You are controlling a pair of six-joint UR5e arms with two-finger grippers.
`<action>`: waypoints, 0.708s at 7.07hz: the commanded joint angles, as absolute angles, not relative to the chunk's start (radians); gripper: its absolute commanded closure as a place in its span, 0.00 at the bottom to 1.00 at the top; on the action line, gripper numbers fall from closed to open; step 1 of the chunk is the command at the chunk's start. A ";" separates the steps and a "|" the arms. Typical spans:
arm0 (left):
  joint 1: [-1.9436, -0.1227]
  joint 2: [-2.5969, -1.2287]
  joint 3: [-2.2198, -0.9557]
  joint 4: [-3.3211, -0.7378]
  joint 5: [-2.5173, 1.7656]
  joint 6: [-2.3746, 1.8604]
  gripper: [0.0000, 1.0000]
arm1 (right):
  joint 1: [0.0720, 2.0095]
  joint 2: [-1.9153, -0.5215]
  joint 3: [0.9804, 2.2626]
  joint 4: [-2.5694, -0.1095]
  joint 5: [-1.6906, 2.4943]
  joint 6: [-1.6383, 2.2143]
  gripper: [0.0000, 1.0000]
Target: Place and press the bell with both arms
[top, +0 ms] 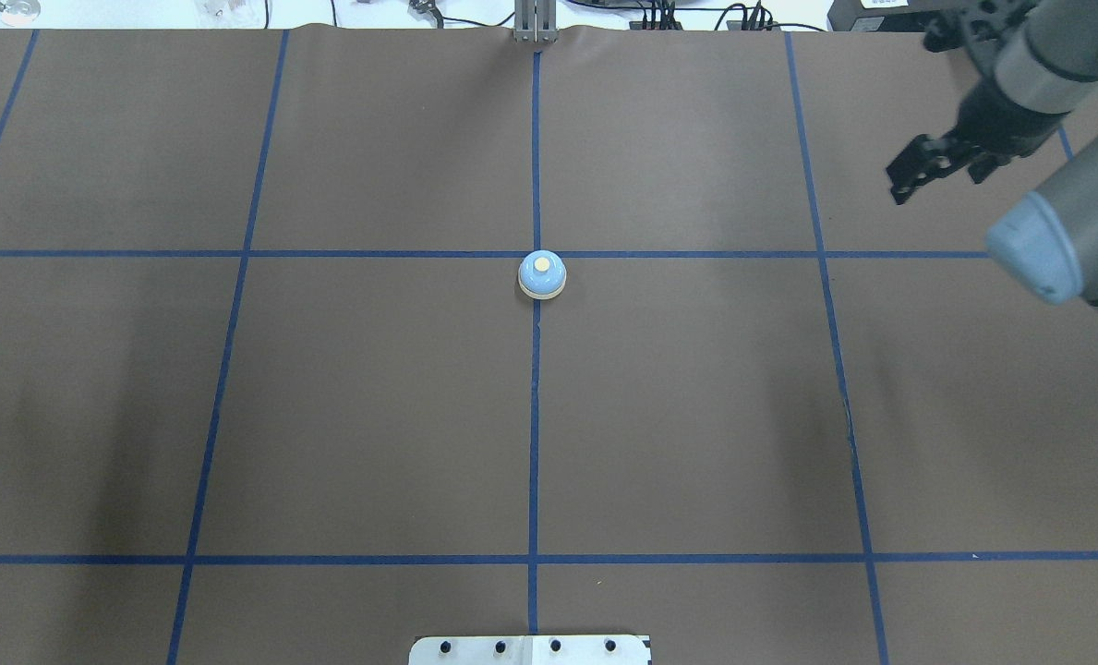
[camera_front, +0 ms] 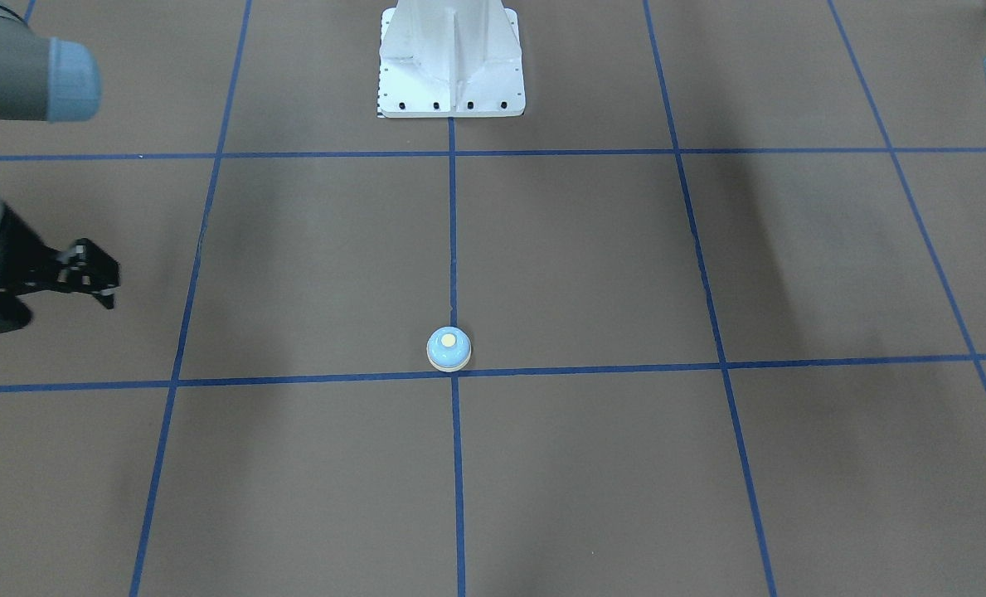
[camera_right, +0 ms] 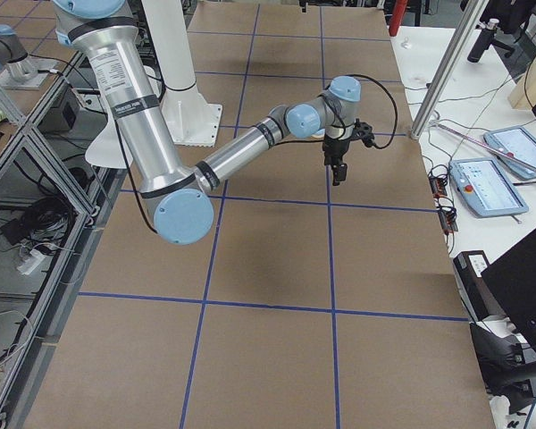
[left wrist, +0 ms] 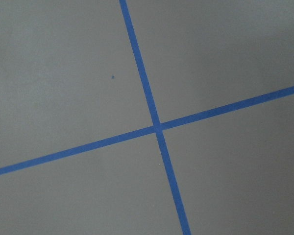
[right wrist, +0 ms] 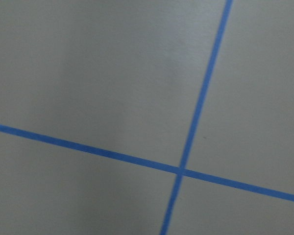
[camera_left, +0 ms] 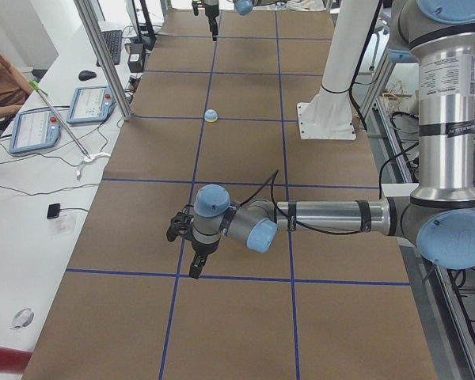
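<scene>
The bell is a small light-blue dome with a cream button, and stands alone at a blue tape crossing mid-table. It also shows in the overhead view and the left side view. My right gripper hangs above the table's far right part, well away from the bell, fingers apart and empty. It also shows in the front view and the right side view. My left gripper hangs low over the table's left end, far from the bell. I cannot tell whether it is open.
The white bolted pedestal stands at the robot's edge of the table. Blue tape lines grid the brown mat. A side desk with tablets and aluminium posts border the far long edge.
</scene>
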State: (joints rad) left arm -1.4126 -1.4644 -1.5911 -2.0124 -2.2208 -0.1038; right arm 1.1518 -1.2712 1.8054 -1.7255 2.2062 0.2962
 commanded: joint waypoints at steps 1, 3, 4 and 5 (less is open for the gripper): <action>-1.541 -1.421 -1.556 -2.003 -2.293 0.042 0.00 | 1.380 -1.477 1.792 -1.720 2.307 -0.022 0.00; -1.595 -1.414 -1.575 -1.924 -2.309 0.078 0.00 | 1.430 -1.581 1.769 -1.718 2.303 -0.066 0.00; -1.597 -1.420 -1.622 -1.836 -2.309 0.077 0.00 | 1.455 -1.604 1.752 -1.717 2.309 -0.066 0.00; -1.597 -1.428 -1.714 -1.689 -2.301 0.077 0.00 | 1.486 -1.612 1.753 -1.718 2.310 -0.087 0.00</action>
